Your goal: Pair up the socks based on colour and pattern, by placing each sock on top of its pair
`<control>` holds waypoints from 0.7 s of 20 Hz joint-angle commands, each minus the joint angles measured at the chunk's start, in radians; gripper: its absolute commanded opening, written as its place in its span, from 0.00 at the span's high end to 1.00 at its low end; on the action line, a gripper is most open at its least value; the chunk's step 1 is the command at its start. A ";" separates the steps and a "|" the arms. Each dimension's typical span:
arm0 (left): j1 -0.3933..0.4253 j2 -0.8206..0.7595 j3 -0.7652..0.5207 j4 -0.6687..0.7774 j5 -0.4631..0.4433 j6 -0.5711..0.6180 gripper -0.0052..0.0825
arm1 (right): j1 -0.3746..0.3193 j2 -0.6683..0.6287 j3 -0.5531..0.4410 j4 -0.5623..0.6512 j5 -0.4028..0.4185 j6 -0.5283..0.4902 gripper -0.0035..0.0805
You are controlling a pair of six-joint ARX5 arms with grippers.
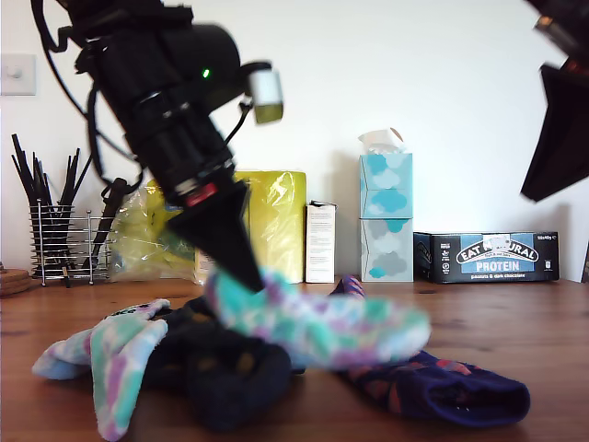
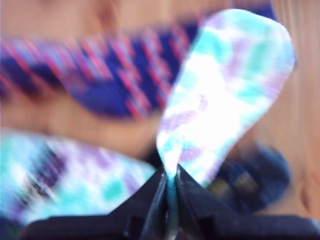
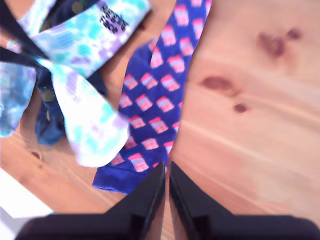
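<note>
Tie-dye sock point(image 1: 317, 322) pinched in my first hand point(image 2: 171, 187), lifted over the table point(image 1: 515, 331).
My second hand point(image 3: 166, 182) hovers closed, empty, above the spotted sock point(image 3: 155, 95); at 3 o'clock in the exterior view, a box point(image 1: 486, 257) reads "EAT NATURAL PROTEIN".

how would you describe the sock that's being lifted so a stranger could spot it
On the wooden table, find the sock pile near the front. The lifted sock hangs from my first hand, pinched at one end. It is pastel tie-dye, and unlike its flat twin it is airborne.
</note>
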 commanded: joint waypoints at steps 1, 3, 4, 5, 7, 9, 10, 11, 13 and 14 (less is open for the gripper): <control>0.004 0.019 -0.015 -0.033 -0.020 0.005 0.97 | 0.035 0.057 -0.002 0.032 -0.019 0.017 0.97; 0.008 0.025 -0.015 -0.080 -0.035 0.022 0.97 | 0.090 0.125 -0.002 0.085 -0.019 0.061 0.97; 0.008 0.030 -0.015 -0.100 -0.040 0.027 0.97 | 0.111 0.156 -0.002 0.116 -0.019 0.074 0.97; 0.012 0.031 -0.015 -0.119 -0.051 0.029 0.97 | 0.142 0.190 -0.002 0.149 -0.018 0.089 0.97; 0.014 0.031 -0.015 -0.122 -0.107 0.029 0.97 | 0.182 0.248 -0.002 0.193 -0.014 0.114 0.97; 0.025 0.031 -0.015 -0.124 -0.208 0.029 0.97 | 0.208 0.307 -0.002 0.209 -0.013 0.117 0.97; 0.031 0.031 -0.015 -0.127 -0.236 0.029 0.97 | 0.216 0.332 -0.002 0.216 0.000 0.117 0.97; 0.038 0.031 -0.015 -0.131 -0.250 0.025 0.97 | 0.223 0.357 -0.002 0.227 0.019 0.121 0.97; 0.048 0.031 -0.015 -0.147 -0.250 0.024 0.97 | 0.224 0.401 -0.002 0.250 0.034 0.124 0.97; 0.048 0.031 -0.015 -0.154 -0.249 0.025 0.97 | 0.224 0.422 -0.002 0.254 0.042 0.124 0.97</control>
